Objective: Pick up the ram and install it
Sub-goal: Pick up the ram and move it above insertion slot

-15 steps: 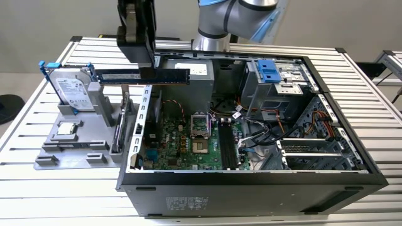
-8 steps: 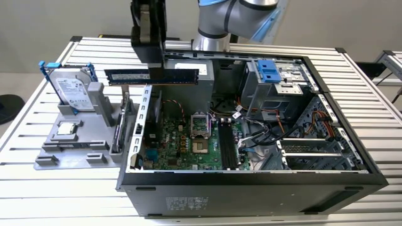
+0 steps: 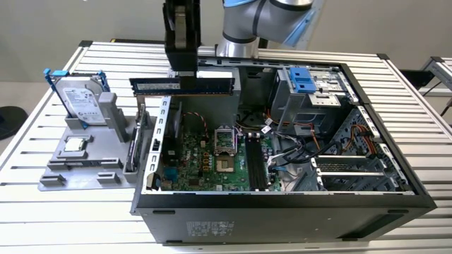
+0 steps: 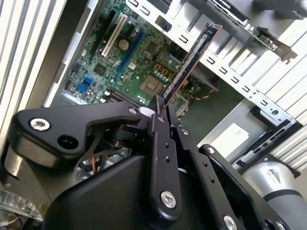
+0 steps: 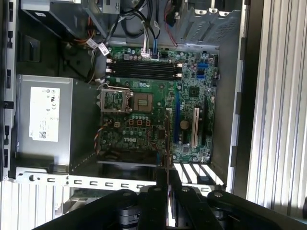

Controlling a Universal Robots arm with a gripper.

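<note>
Right, you have a slatted metal table (image 3: pixel 63 222) before a plain pale wall (image 3: pixel 84 21), with an open computer case (image 3: pixel 282 211) on it. Your gripper (image 3: pixel 182 74) has its jaws pinched on the ram (image 3: pixel 205 87). The ram hangs on edge above the case's 11 o'clock corner. Its long axis is level and runs 9 to 3 o'clock in the exterior view.

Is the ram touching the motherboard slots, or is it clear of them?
Apart. In the exterior view the ram, clamped in the gripper, hangs above the case, well clear of the black slots down inside.
</note>
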